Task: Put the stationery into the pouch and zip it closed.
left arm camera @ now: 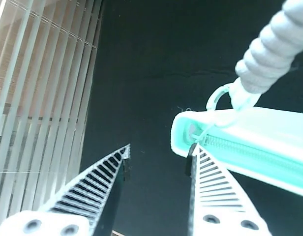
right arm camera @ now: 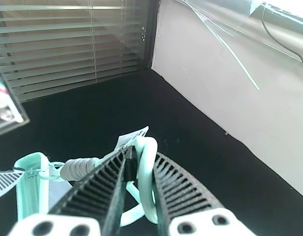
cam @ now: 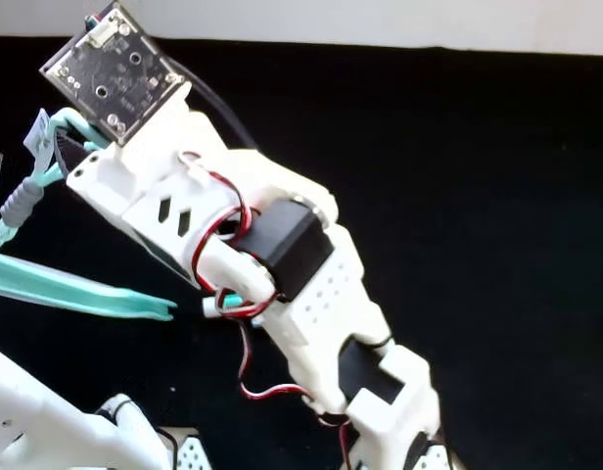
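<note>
Our right gripper [right arm camera: 142, 153] was clamped tight on the mint strap loop [right arm camera: 148, 169]. That loop ran through a grey cord [right arm camera: 80, 168] to the zip end of the mint pouch [left arm camera: 259, 142]. The pouch was out over the left side of the black desk [cam: 478, 176], well short of its far edge. Our left gripper [left arm camera: 160, 150] was spread wide, with one finger [left arm camera: 213, 187] touching the pouch's corner right by the zip and the other off it. Honestly, we couldn't tell whether the zip was done up.
</note>
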